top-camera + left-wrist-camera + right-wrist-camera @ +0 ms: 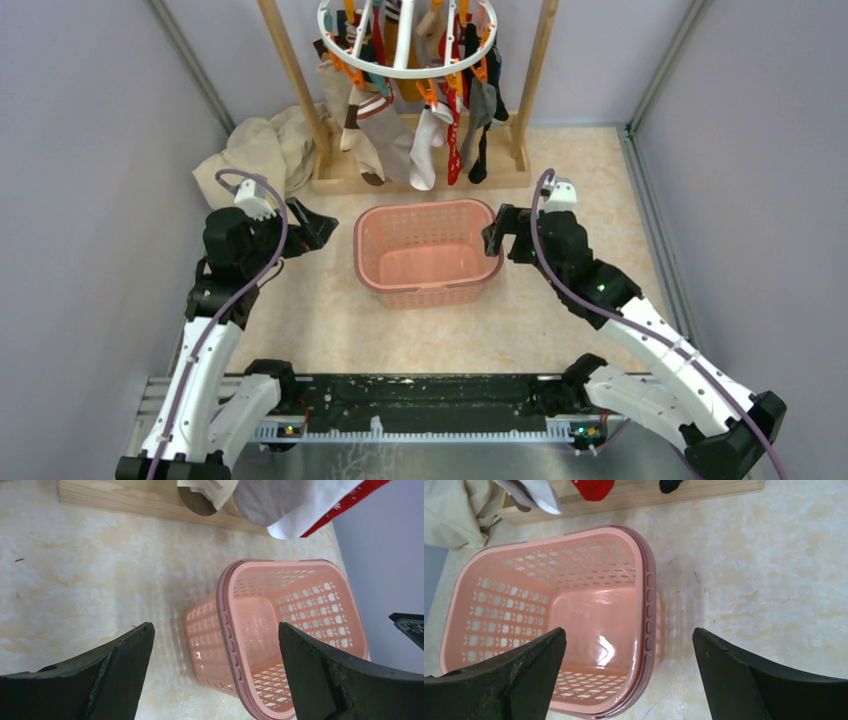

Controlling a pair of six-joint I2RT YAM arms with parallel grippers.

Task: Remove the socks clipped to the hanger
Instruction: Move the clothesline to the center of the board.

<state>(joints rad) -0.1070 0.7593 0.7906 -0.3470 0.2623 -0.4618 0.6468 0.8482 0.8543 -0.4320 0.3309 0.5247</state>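
Observation:
The hanger [345,43], a white ring with orange and teal clips, hangs at the top of the overhead view. Several socks [392,140] in grey, white, red and black dangle from it. Sock toes show at the top of the left wrist view [280,505] and the right wrist view [591,489]. My left gripper [322,228] stands open left of the pink basket, nothing between its fingers [130,660]. My right gripper [492,235] is open at the basket's right rim, also with nothing between its fingers [719,665]. Both are in front of the socks.
A pink slotted basket [370,270] stands in the middle of the floor, below the socks. A wooden rail frame [340,178] carries the hanger. A beige cloth heap [255,150] lies at the back left. Grey walls close in both sides.

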